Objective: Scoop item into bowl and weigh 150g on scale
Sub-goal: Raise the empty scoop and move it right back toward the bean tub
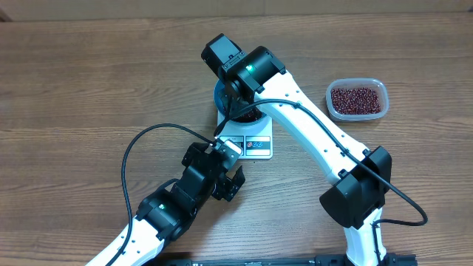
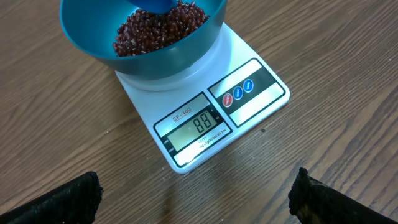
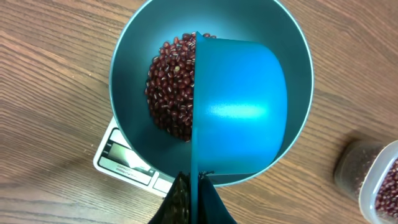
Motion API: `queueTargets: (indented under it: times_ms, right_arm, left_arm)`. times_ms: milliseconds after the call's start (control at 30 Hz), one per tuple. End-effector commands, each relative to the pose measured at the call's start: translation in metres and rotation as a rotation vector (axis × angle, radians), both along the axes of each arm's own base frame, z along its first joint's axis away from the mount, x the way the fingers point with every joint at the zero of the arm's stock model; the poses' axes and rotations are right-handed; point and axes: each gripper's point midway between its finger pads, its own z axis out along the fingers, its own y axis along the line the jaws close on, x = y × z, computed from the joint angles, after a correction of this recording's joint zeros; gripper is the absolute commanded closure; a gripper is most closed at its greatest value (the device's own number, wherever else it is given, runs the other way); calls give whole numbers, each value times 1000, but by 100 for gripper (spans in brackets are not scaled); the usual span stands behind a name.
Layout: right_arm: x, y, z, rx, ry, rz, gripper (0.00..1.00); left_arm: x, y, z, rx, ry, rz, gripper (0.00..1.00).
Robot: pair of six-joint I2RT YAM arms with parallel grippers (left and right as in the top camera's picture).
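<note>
The teal bowl [image 3: 130, 56] stands on the white scale [image 2: 249, 118], whose display shows 88. A heap of dark red-brown beans [image 3: 169, 87] lies in the bowl. My right gripper [image 3: 198, 186] is shut on the thin handle of a small blue scoop [image 3: 239, 106]. The scoop is turned on its side over the bowl, its smooth back facing the right wrist camera. My left gripper [image 2: 196, 202] hangs open over bare wood in front of the scale, nothing between its fingers [image 2: 62, 202]. From overhead the right arm [image 1: 310, 125] covers most of the bowl [image 1: 219, 93].
A clear plastic tub [image 1: 358, 99] holding more beans sits on the wooden table at the back right, apart from the scale [image 1: 255, 145]. The left arm [image 1: 177, 203] reaches in from the front left, with a black cable looping beside it.
</note>
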Motion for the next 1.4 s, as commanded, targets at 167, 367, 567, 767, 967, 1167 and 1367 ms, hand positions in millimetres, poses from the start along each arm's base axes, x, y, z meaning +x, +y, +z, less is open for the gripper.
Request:
queueTargets:
  times_ms: [167, 367, 567, 767, 967, 1167, 1367]
  right_arm:
    - [9, -19, 54, 118, -101, -111, 96]
    - [11, -48, 94, 310, -83, -180, 96]
    - [18, -77, 116, 573, 22, -236, 96]
    - [41, -145, 123, 695, 28, -381, 96]
    - [49, -225, 107, 484, -63, -587, 96]
    - [45, -272, 100, 194, -143, -642, 96]
    - [45, -282, 93, 132, -140, -666, 96]
  left_arm:
    - [1, 3, 0, 11, -11, 5, 0]
    - [1, 3, 0, 11, -11, 5, 0]
    - [1, 3, 0, 11, -11, 5, 0]
    - [1, 4, 0, 11, -11, 5, 0]
    - [1, 3, 0, 11, -11, 5, 0]
    - [1, 4, 0, 11, -11, 5, 0]
    - [1, 4, 0, 11, -11, 5, 0]
